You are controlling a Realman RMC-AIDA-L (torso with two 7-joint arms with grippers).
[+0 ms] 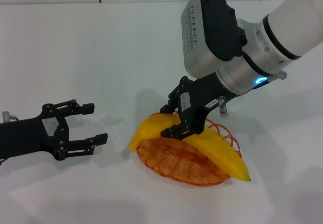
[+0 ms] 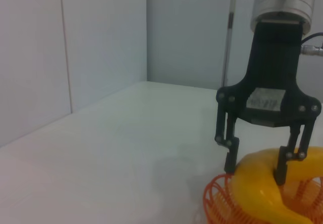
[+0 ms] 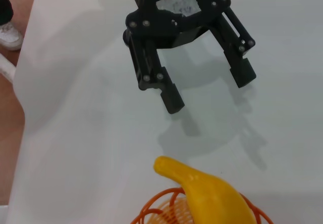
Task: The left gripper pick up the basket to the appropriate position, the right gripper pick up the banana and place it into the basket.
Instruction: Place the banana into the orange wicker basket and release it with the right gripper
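Orange wire basket sits on the white table nearest the camera, and the banana gets placed into it. Across the basket lies the banana, one end poking out past the rim on the side toward the left gripper, the other end sticking out over the opposite rim. Right above the basket, the right gripper is down on the banana's middle, jaws set narrowly either side of it; the left wrist view shows the fingertips against the yellow skin, so it holds the banana, which rests on the wire. Its grey-white wrist housing rises up and away behind the basket. Off to the side of the basket, well apart from it, the left gripper lies low over the table, jaws wide with nothing between them, pointing toward the basket. From the right wrist view that claw hangs over bare table just beyond the banana's end.
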